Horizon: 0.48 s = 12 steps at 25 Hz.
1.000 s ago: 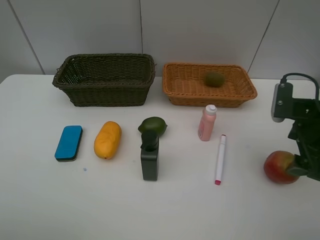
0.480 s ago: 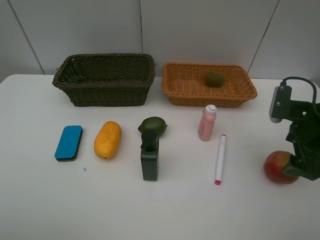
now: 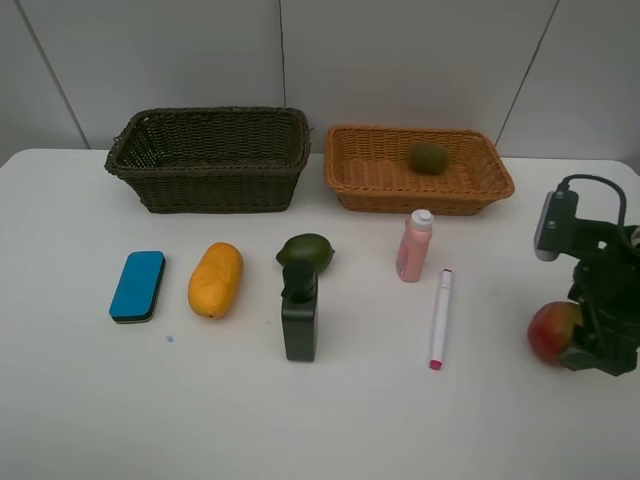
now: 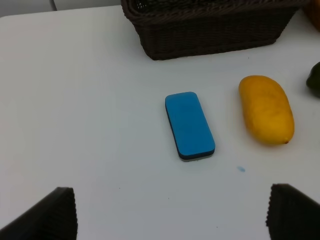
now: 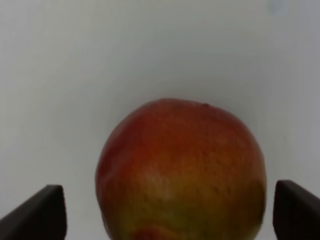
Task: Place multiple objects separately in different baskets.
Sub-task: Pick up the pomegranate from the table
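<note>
The pomegranate (image 5: 180, 170) is round, its red shading to yellow-green on one side. The right gripper (image 5: 170, 212) stands spread wide around it, not touching.

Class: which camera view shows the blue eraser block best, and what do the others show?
The left wrist view: the blue eraser block lies large, whole and unobstructed there. The exterior high view shows it whole but small, left of the mango. The right wrist view does not show it.

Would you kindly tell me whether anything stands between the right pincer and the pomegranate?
Nothing visible does. The open right pincer faces the pomegranate directly. The wrist view shows the fruit framed by both fingertips, with only white table around it.
</note>
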Each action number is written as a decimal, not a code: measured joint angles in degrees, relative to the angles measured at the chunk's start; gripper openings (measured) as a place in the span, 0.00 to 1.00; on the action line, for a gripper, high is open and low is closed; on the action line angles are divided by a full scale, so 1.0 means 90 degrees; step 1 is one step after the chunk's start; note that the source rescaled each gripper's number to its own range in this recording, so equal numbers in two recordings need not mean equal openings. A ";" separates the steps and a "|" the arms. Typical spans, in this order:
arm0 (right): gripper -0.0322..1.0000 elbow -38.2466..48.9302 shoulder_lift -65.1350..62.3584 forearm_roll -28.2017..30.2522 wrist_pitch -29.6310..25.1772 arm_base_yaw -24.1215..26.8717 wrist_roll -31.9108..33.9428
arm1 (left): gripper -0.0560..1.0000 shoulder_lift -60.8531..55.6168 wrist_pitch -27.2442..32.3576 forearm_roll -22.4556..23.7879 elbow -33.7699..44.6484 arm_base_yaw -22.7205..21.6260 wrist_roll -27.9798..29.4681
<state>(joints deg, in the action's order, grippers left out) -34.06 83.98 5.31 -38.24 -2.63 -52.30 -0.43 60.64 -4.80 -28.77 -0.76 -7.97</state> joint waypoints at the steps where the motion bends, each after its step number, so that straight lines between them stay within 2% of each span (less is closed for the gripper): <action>1: 1.00 0.0000 0.0074 -0.0005 0.0030 0.0000 0.0000 | 1.00 0.0000 0.0000 0.0000 0.0000 0.0000 0.0000; 12: 1.00 0.0000 0.0567 -0.0019 0.0299 0.0021 0.0012 | 1.00 0.0000 0.0000 0.0000 0.0000 0.0000 0.0000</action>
<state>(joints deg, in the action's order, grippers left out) -34.06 89.08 5.14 -35.55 -2.44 -52.19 -0.43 60.64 -4.80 -28.77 -0.76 -7.97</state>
